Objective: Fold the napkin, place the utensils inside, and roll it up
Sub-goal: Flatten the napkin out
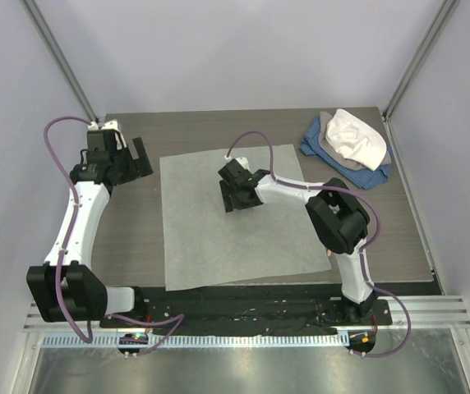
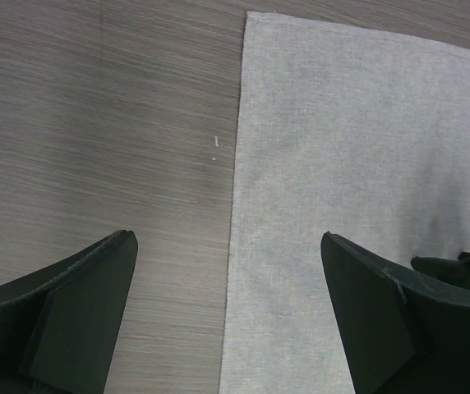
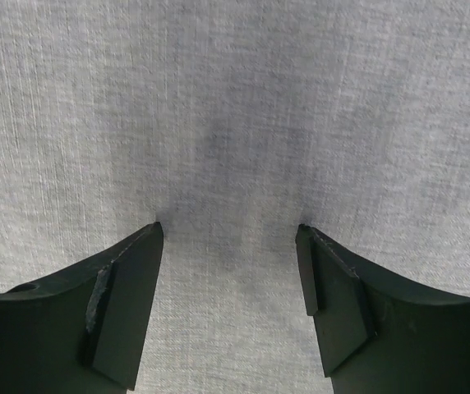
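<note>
My left gripper (image 1: 135, 152) hangs at the upper left of the overhead frame, jaws spread wide; my right gripper (image 1: 241, 199) points down at centre, jaws apart.

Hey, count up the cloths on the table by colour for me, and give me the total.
light grey napkin, spread flat: 1
blue cloth, in the heap: 1
grey cloth, in the heap: 1
white cloth, on top of the heap: 1
Total: 4, as far as the heap shows.
</note>
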`<state>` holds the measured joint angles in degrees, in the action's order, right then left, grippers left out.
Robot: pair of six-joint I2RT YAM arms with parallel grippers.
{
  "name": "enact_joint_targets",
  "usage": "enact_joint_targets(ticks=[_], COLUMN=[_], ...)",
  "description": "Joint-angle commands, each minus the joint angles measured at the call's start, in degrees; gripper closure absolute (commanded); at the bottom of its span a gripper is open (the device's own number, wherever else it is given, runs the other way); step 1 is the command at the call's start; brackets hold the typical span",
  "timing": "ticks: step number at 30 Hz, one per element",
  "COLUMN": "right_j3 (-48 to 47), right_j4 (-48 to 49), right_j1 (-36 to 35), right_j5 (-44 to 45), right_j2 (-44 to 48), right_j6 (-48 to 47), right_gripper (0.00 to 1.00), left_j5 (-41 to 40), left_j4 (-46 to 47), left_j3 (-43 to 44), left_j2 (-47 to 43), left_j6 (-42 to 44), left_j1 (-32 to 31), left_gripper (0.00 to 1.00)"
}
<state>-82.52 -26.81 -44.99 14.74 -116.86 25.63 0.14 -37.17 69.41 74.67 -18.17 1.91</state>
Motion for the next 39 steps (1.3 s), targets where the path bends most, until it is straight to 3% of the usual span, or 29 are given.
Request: enact_joint_targets(ticks=[1,23,27,32,39], right_j3=[-4.5,-25.9,-30.1,-32.8,-26.2], right_j4=[1.1,-1.4,-1.4,-1.1,0.2], right_j1=[-0.3,6.9,7.6,7.1,1.5], right_j5=[2.3,-2.6,-4.7,-7.6,-11.1], right_j2=[-3.2,-20.6,-19.9,-15.2,-3.5], right_j6=[0.6,2.0,-2.0,-7.5,-13.7], right_gripper=[0.26,0.26,0.26,0.26,0.26], left_j5=[-2.2,-2.3,-0.5,6.5,4.3], left_j4=[2.7,4.0,4.5,4.4,5.2], left_j3=[0.9,-1.3,0.2,1.4,-2.8], left_j2=[-0.4,-1.7,-1.7,-1.5,-3.7], left_j6=[2.0,1.5,-0.1,-3.2,-3.1], left_j1=[0.2,0.5,1.3,7.3,12.8], left_gripper=[0.0,0.0,0.0,0.0,0.0])
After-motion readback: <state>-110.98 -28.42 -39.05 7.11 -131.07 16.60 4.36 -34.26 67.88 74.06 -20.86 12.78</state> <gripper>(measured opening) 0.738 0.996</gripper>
